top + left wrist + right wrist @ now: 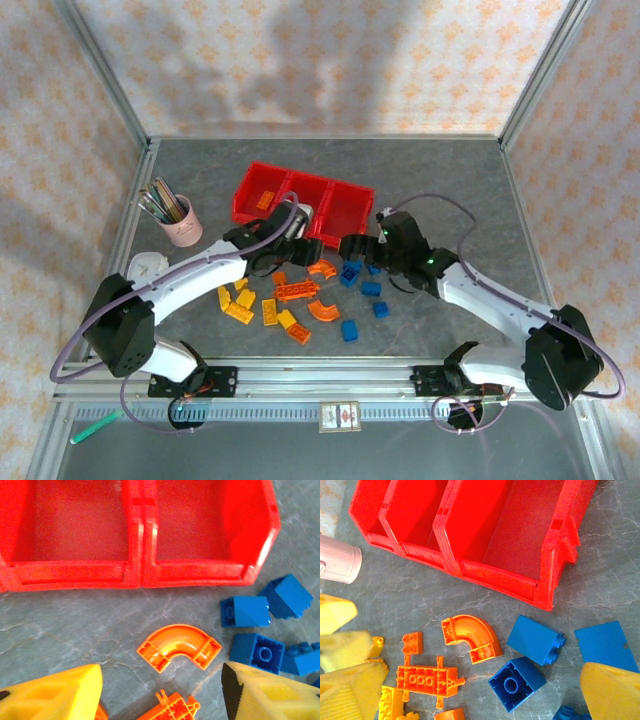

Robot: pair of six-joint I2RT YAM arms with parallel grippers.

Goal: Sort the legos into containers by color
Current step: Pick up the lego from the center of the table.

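The red containers (pixel 303 203) lie behind the pile, with one orange piece (pixel 265 200) in the left bin. Orange, yellow and blue legos are scattered in front of them. My left gripper (pixel 303 250) hovers open over an orange arch (pixel 179 646), its yellow fingers (pixel 55 692) wide apart with nothing between them. Blue bricks (pixel 257 652) lie to the right of that arch. Close beside it, my right gripper (pixel 355 247) is open above a hollow-side-up blue brick (pixel 516 682), with the orange arch (pixel 472 637) and an orange plate (pixel 426 680) to its left.
A pink cup (pixel 180 222) with pens stands left of the containers, and a white object (pixel 150 266) lies in front of it. Yellow bricks (pixel 238 305) lie under the left arm. A second orange arch (pixel 323 311) and a blue brick (pixel 349 329) lie nearer the front rail.
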